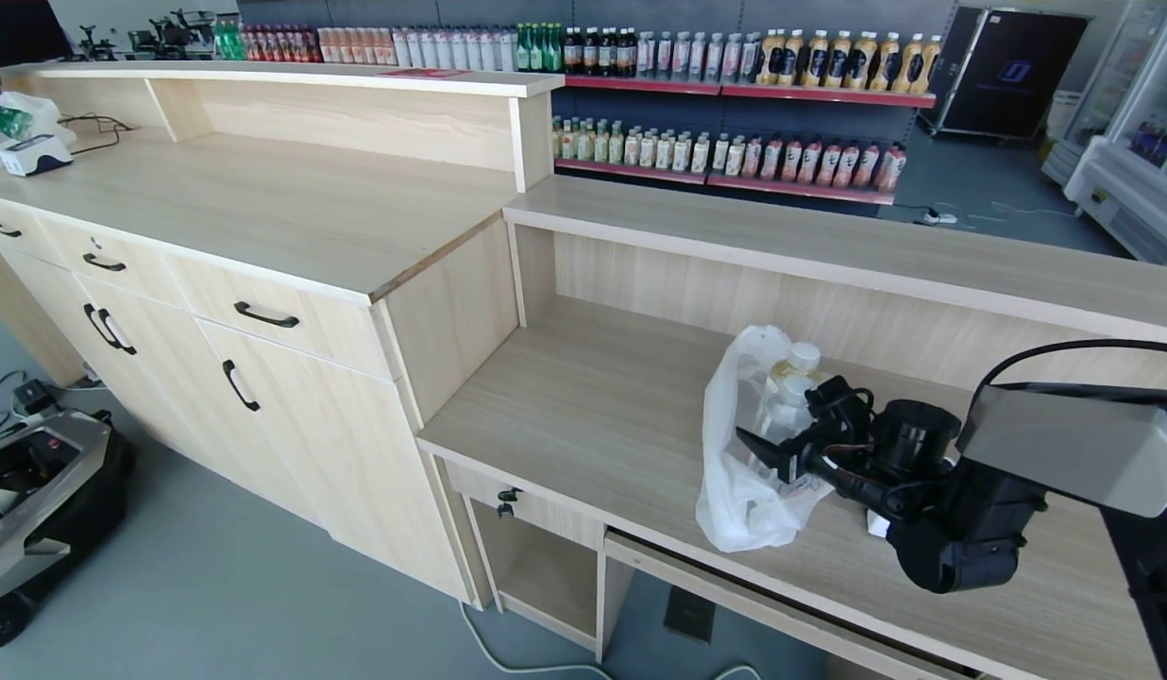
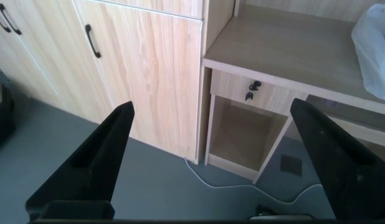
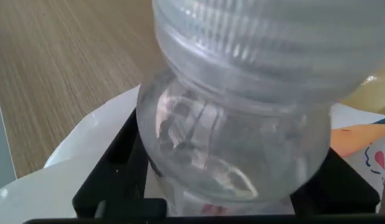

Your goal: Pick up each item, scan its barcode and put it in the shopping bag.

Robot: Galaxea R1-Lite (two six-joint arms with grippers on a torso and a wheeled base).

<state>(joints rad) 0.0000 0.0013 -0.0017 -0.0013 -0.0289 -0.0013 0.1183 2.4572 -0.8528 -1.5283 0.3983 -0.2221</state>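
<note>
Pale wood counter (image 1: pixel 593 406), lower section: all the work sits here, toward my right side.

White shopping bag (image 1: pixel 735 510) slumps on that surface near its front edge, mouth up. Thin film, soft and floppy. It will not hold its own opening, and it will drag if an arm snags it.

Right end effector (image 1: pixel 786 425) is at the bag's mouth, letting go of the clear bottle (image 3: pixel 236 143), black fingers opening either side of its body below the shoulder. Left end effector (image 2: pixel 211 109) hangs well apart over the floor in front of the cabinet doors, fingers spread wide, holding nothing.

The clear bottle stands upright inside the bag's opening. Its base is hidden, so I cannot say whether it already rests on the bag's bottom. A yellowish bottle (image 1: pixel 799 364) stands just behind it, also in the bag.

Handling judgement: smooth, thin-walled plastic that is slippery and will dent under a hard squeeze. It looks light, as I can make out little liquid inside. The best hold is on the body just under the shoulder, where the wall is stiffest. The ribbed cap (image 3: pixel 267 37) is wide enough to grip.
</note>
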